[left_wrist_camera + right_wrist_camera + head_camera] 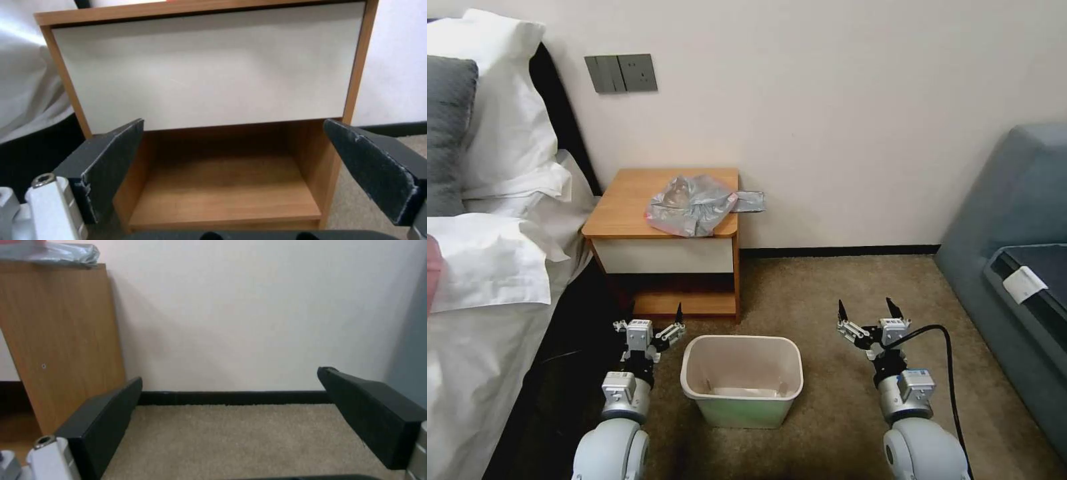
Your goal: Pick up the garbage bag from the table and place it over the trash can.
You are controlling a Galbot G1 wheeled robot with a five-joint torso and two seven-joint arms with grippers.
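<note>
Flanking the trash can (742, 380), left tool (656, 319) and right tool (869, 309) wide open, empty.

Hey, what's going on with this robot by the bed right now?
Nothing is being held yet. The garbage bag lies crumpled on the table, one end hanging over the edge by the wall. The trash can stands unlined on the carpet in front of the table. The left gripper hovers low before the table's shelf, and the right gripper hovers on the can's other side, both with jaws open.
</note>
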